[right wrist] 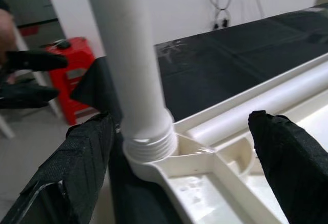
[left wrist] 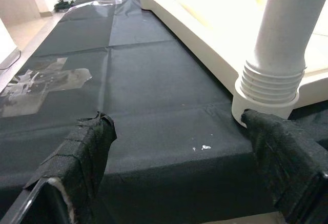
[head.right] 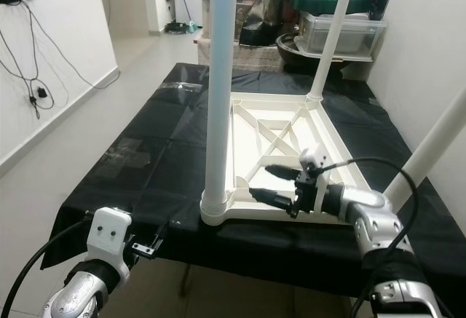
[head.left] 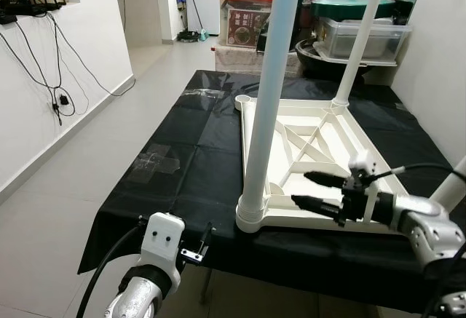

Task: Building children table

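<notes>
Risk: the near leg (head.left: 267,107) may sit only partly threaded in its corner socket; a sideways push from the right gripper (head.left: 319,190) could tilt it or slide the tabletop (head.left: 313,143) across the black counter (head.left: 189,150).
Tabletop: upside down on the counter, three legs upright.
Right gripper: fingers apart, beside the near leg's base.
Left gripper (head.left: 196,249): low, at the counter edge near that leg, fingers apart, empty.

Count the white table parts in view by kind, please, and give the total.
Legs: 4, namely the near leg, the far leg, the leg at the right edge and the leg lying in the table top
Table top: 1
Total: 5
</notes>
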Robot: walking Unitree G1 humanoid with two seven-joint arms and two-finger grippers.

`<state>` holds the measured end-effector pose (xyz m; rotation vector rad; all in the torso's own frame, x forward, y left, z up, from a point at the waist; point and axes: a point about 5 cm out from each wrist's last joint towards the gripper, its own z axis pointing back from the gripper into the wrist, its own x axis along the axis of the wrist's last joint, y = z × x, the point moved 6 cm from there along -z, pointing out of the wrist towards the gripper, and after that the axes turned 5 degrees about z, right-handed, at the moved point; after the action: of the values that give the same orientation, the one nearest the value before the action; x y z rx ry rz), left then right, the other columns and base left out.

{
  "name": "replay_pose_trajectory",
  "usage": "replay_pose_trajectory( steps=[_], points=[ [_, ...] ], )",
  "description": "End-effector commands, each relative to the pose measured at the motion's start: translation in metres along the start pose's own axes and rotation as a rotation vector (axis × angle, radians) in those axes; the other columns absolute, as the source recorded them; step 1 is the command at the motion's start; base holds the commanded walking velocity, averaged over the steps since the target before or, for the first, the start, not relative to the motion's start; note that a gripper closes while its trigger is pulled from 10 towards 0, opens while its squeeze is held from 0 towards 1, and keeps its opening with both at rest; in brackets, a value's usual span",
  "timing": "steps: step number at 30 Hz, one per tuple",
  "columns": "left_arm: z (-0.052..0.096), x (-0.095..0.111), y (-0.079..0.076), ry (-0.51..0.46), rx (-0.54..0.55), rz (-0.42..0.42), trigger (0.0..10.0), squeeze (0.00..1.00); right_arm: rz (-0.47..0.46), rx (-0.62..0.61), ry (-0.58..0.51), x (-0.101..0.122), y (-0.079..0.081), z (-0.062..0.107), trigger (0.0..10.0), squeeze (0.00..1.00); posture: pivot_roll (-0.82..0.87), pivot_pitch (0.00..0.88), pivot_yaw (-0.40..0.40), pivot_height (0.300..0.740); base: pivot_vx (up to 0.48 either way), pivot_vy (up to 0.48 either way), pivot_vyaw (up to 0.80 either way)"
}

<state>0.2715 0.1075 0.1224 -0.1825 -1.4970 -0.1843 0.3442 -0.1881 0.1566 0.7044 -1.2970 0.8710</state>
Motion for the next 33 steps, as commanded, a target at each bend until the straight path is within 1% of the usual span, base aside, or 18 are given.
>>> replay_pose_trajectory(
  steps=[1,2,7,8,12,14,18,23,25,27,28,31,33],
  points=[
    [0.001,-0.001,-0.003,-0.001,-0.012,-0.01,10.0,0.0,0.013,0.044,-0.019,0.007,0.004,-0.004,10.0,0.0,0.11,0.0,-0.043,0.74,0.0,0.0,0.0],
    [0.001,-0.001,-0.003,-0.001,-0.012,-0.01,10.0,0.0,0.013,0.044,-0.019,0.007,0.004,-0.004,10.0,0.0,0.11,0.0,-0.043,0.74,0.0,0.0,0.0],
    [0.001,-0.003,-0.005,0.006,-0.015,-0.008,10.0,0.0,0.07,0.096,-0.066,0.022,0.012,-0.019,10.0,0.0,0.11,0.0,-0.047,0.74,0.0,0.0,0.0],
    [0.001,-0.003,-0.005,0.006,-0.015,-0.008,10.0,0.0,0.07,0.096,-0.066,0.022,0.012,-0.019,10.0,0.0,0.11,0.0,-0.047,0.74,0.0,0.0,0.0],
    [0.001,-0.002,-0.005,-0.001,-0.016,-0.009,10.0,0.0,0.082,0.096,-0.117,0.032,0.012,-0.028,10.0,0.0,0.11,0.0,-0.049,0.74,0.0,0.0,0.0],
    [0.001,-0.002,-0.005,-0.002,-0.015,-0.009,10.0,0.0,0.086,0.091,-0.124,0.034,0.012,-0.03,10.0,0.0,0.11,0.0,-0.049,0.74,0.0,0.0,0.0],
    [0.0,-0.003,-0.006,-0.001,-0.017,-0.011,10.0,0.0,0.084,0.118,-0.145,0.039,0.015,-0.038,10.0,0.0,0.11,0.0,-0.048,0.74,0.0,0.0,0.0],
    [0.0,-0.004,-0.007,0.003,-0.021,-0.011,10.0,0.0,0.089,0.133,-0.153,0.042,0.018,-0.045,10.0,0.0,0.11,0.0,-0.052,0.74,0.0,0.0,0.0],
    [0.0,-0.004,-0.008,0.003,-0.025,-0.011,10.0,0.0,0.094,0.145,-0.162,0.045,0.02,-0.051,10.0,0.0,0.11,0.0,-0.053,0.74,0.0,0.0,0.0],
    [0.0,-0.004,-0.008,0.003,-0.025,-0.011,10.0,0.0,0.096,0.15,-0.166,0.047,0.021,-0.053,10.0,0.0,0.11,0.0,-0.055,0.74,0.0,0.0,0.0],
    [0.0,-0.004,-0.009,0.003,-0.026,-0.011,10.0,0.0,0.103,0.154,-0.163,0.047,0.022,-0.057,10.0,0.0,0.11,0.0,-0.057,0.74,0.0,0.0,0.0],
    [0.0,-0.004,-0.009,0.003,-0.028,-0.011,10.0,0.0,0.105,0.162,-0.159,0.047,0.024,-0.06,10.0,0.0,0.11,0.0,-0.059,0.74,0.0,0.0,0.0],
    [0.0,-0.004,-0.011,0.005,-0.031,-0.011,10.0,0.0,0.108,0.166,-0.158,0.047,0.025,-0.067,10.0,0.0,0.11,0.0,-0.061,0.74,0.0,0.0,0.0]
  ],
)
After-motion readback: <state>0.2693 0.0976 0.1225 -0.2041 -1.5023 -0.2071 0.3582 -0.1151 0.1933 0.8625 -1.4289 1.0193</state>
